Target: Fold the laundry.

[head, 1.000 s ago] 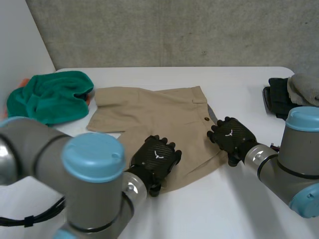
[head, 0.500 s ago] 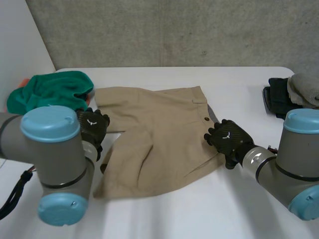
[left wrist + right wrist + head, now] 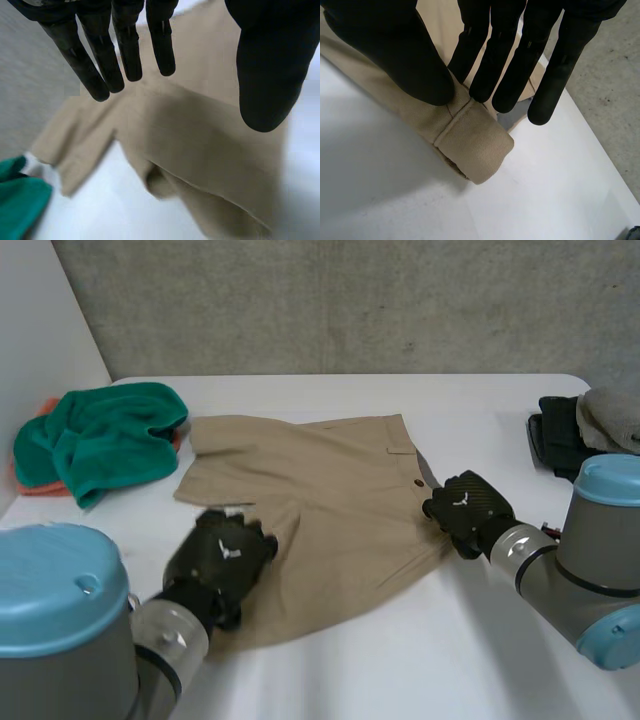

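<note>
With the right hand [image 3: 390, 55], pinching a thick, stitched, rolled edge of the tan shorts [image 3: 470, 142] between the thumb and the straight fingers [image 3: 495, 65]. Clamped, not released. Beyond those fingertips, more tan cloth, then bare white table [image 3: 560, 185].

From the head view: right hand [image 3: 465, 512] back upward, low at the shorts' [image 3: 330, 490] right edge, forearm reaching in from the near right corner, fingers aimed toward the garment's middle.

With the left hand [image 3: 125, 45], holding nothing: fingers straight and loosely spread, thumb held well apart from them. Under the palm and ahead of the fingertips, the shorts [image 3: 200, 145], lying flat with one shallow ridge. Not touching the cloth but above it. Past the fingertips and off to the side, a green towel [image 3: 15, 200].

From the head view: left hand [image 3: 222, 558] back upward over the shorts' near left part, fingers pointing away along the table [image 3: 400, 660].

Well apart from either hand: green towel [image 3: 100, 435] on an orange cloth [image 3: 35, 487], and a black item [image 3: 555, 440] beside a grey cloth [image 3: 610, 415].
</note>
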